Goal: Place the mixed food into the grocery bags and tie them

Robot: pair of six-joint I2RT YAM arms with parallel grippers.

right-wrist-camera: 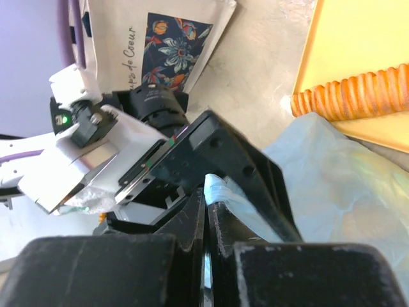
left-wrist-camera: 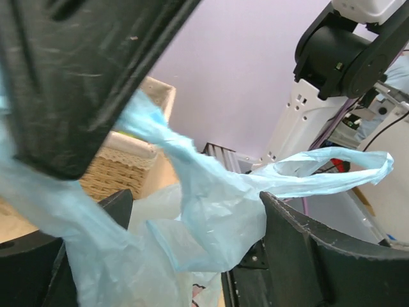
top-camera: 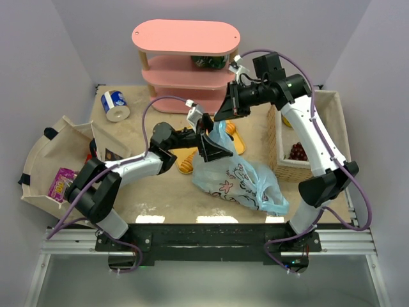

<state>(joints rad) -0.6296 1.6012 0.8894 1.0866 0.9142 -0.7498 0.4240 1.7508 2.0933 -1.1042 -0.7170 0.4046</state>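
Right claw, jaws pressed together on a twisted strip of light-blue plastic, holds one handle of the cartoon-printed grocery bag up off the desk. The left claw stands wide open just below it, its fingers either side of the bunched film and not clamping it. The bag's body slumps at mid-desk, towards the near edge, beside a sliced loaf on a yellow tray; what it holds cannot be made out. A second loop handle floats free past the left claw's fingers. Tying looks to be the step in hand, though a purple snack packet lies in a cloth bin at the left edge and grapes sit in the wicker basket at the right edge. Done well, the right claw would hold its strip taut and high. The left would close on the free loop alone, not the bag's body, so that the two handles can cross cleanly. Film this thin is likely to slip or tear under a sideways tug.
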